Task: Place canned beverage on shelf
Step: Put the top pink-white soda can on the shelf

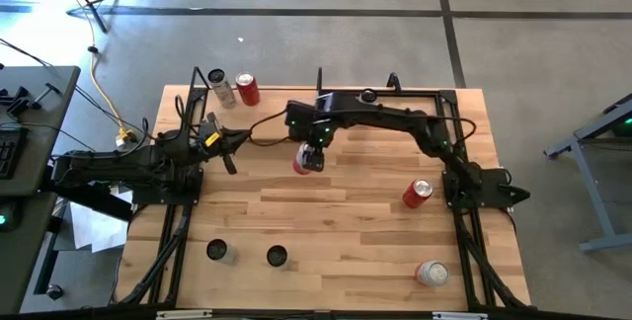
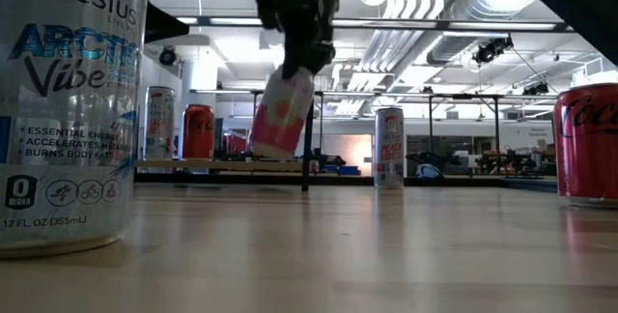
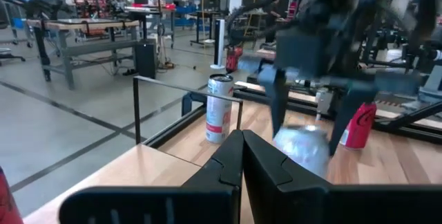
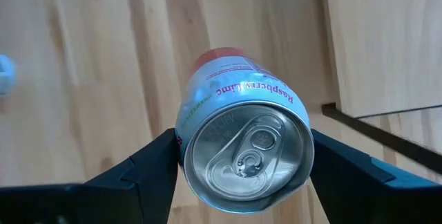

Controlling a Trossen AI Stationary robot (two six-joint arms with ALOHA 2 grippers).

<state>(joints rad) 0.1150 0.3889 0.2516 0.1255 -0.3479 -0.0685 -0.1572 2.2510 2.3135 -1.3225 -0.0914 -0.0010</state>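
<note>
Can aloft in the right gripper, above the middle of the surface, near the shelf.

Right gripper hangs over the wooden surface, its jaws grasping a pink-and-white canned beverage by its sides; the can tilts, clear of the surface in the low view. The shelf lies just beside and below it, its board bare there. Left gripper waits at the surface's left edge, jaws clenched on nothing. Other cans stand apart: two red ones and several silver ones.
</note>
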